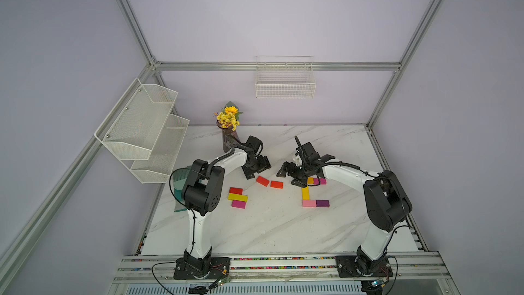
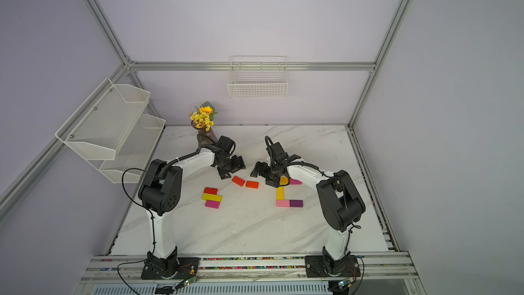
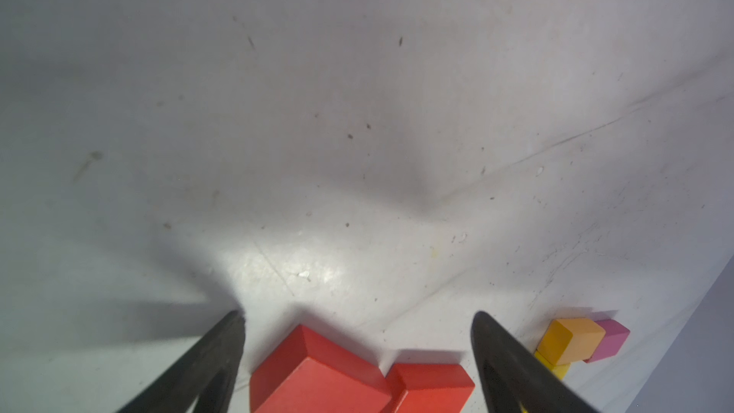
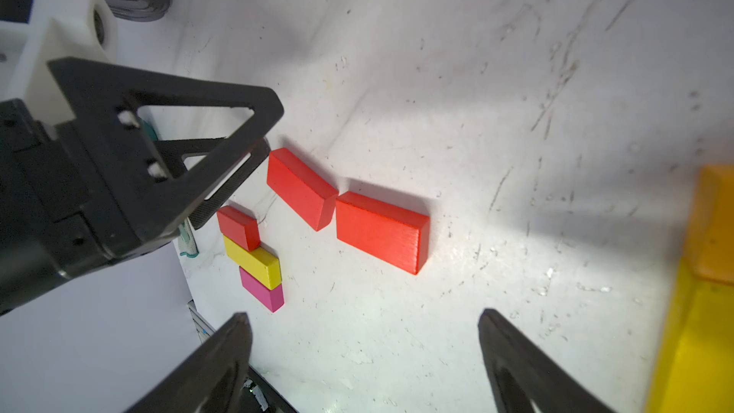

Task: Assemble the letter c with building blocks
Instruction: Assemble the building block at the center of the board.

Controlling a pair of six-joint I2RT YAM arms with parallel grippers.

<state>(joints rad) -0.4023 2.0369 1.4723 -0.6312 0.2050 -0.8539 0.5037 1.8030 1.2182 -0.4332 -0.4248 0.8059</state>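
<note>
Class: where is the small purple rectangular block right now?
In both top views the small purple rectangular block lies on the robot's right, end to end with the light pink block.

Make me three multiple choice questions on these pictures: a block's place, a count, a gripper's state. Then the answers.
1. Where is the flat purple rectangular block? A. Stacked on another block. B. Held in the air. C. End to end with the flat light pink rectangular block.
2. How many blocks form the touching cluster on the robot's left? A. Two. B. Three. C. Five.
3. How do the jaws of the left gripper stand? A. Open, holding nothing. B. Shut on a block. C. Shut, empty.
1 C: their short ends meet in both top views. 2 B: a small red block, a long yellow block and a magenta block lie side by side. 3 A: the left wrist view shows the jaws wide apart, clamping nothing.
</note>
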